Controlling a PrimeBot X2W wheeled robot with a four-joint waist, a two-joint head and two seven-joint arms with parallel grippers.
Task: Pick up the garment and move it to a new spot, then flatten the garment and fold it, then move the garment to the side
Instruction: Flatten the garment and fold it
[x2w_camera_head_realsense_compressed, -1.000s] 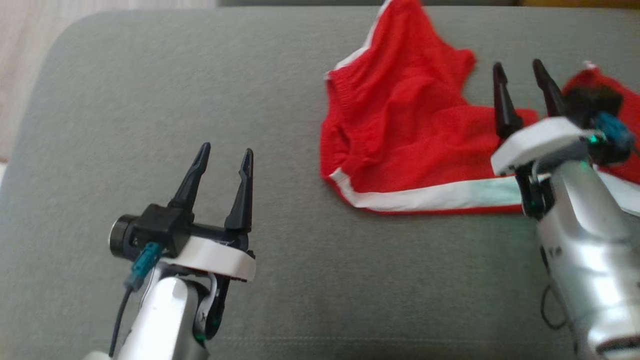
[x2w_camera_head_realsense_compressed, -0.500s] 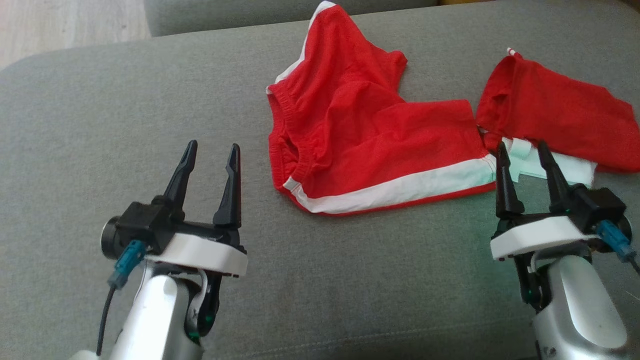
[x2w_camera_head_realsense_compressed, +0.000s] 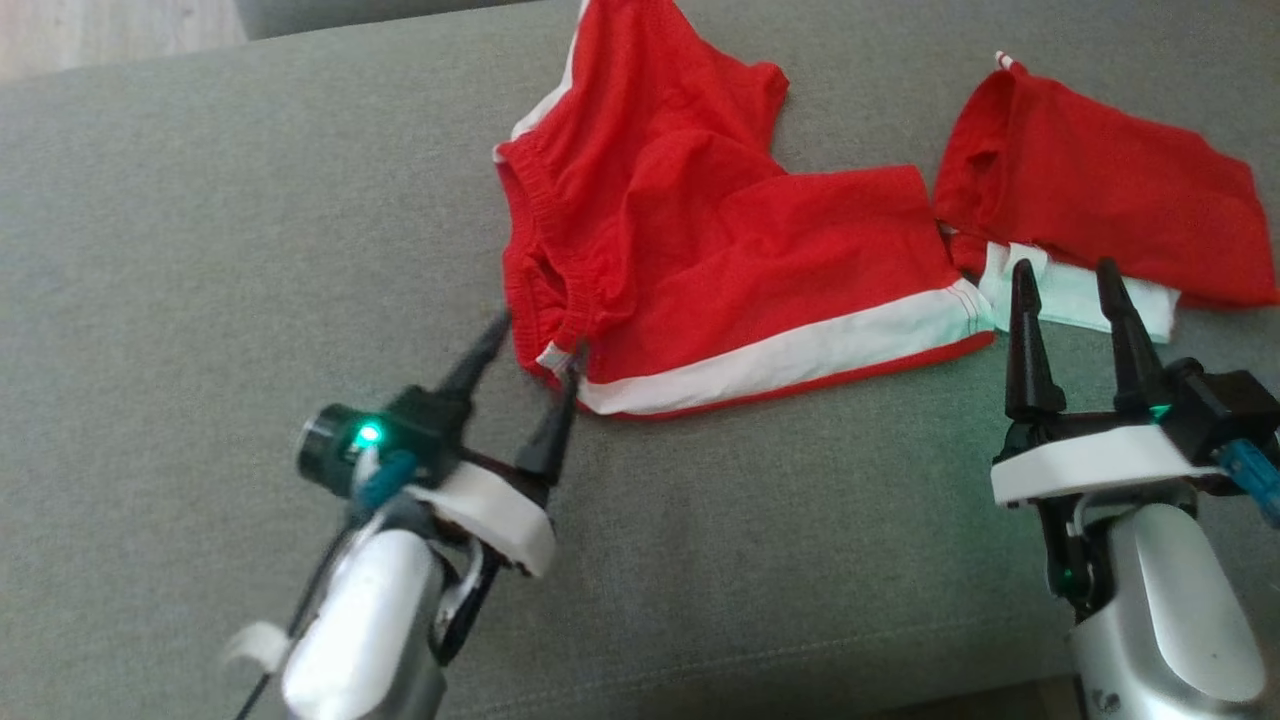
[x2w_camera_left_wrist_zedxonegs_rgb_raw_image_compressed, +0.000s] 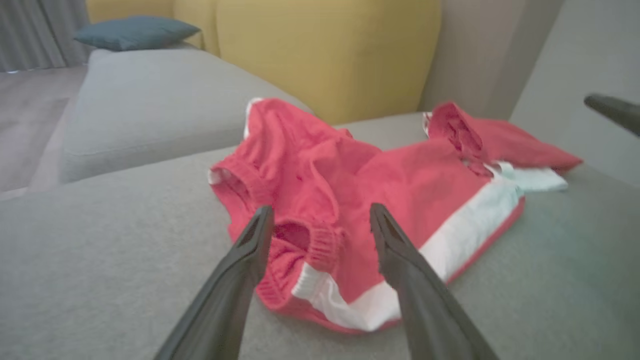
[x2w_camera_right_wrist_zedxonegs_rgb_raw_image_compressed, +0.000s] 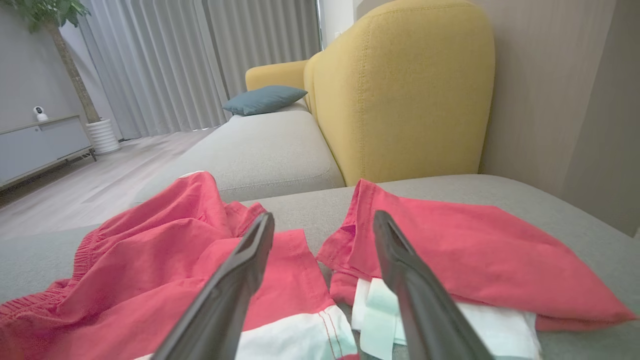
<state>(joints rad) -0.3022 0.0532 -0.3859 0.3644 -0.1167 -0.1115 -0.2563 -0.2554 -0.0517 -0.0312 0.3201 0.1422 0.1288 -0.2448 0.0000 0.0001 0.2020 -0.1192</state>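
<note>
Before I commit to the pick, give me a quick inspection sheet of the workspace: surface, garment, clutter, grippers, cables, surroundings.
Surface: grey cushion, flat.
Job's things: red garment with white stripe, crumpled, not folded, right end lying flat.
Clutter: a second red garment, folded, at the right.
Grippers: left gripper open, fingers straddling the elastic waistband corner, contact unclear; right gripper open at the white hem, holding nothing.
Cables: blue connector on the left gripper, second connector on the right; neither on the cloth.
Surroundings: yellow sofa back, teal pillow, curtains, wood floor.
</note>
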